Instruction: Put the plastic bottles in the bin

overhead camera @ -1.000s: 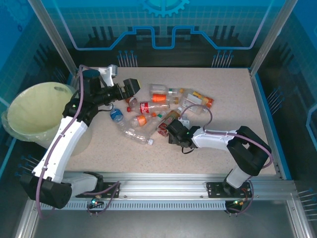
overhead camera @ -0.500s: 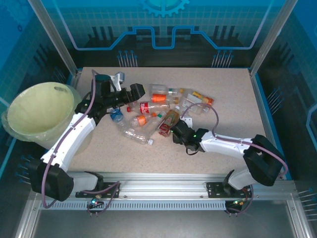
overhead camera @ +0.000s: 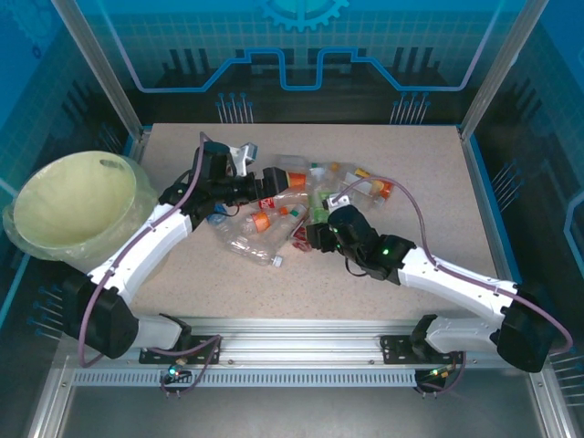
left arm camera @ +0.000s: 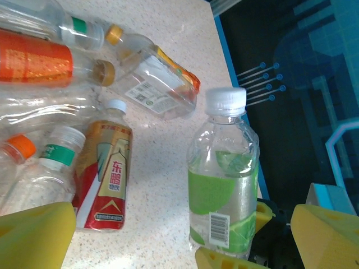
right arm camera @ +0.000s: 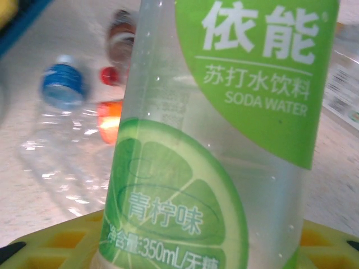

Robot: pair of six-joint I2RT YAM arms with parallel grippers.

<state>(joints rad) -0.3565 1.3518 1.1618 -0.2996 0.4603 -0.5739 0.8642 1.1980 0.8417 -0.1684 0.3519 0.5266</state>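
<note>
**Inspector A:** Desk (overhead camera: 438,210): speckled beige top, matt, fine-grained. Front rail (overhead camera: 301,333): bare aluminium, satin.

**Inspector B:** Green-labelled bottle (left arm camera: 223,168): thin clear plastic, glossy. Its label (right arm camera: 263,84) is slick printed film and the white cap (left arm camera: 225,101) is ribbed. Crumpled bottle (overhead camera: 248,248): clear plastic, creased, shiny.

**Inspector A:** Bin (overhead camera: 73,219): pale yellow-green plastic, dull. Liner (overhead camera: 36,248): thin translucent film, wrinkled.

**Inspector B:** Right pincer (overhead camera: 319,234), pads (right arm camera: 50,246): yellow, matt, moulded in a waffle grid.
</note>
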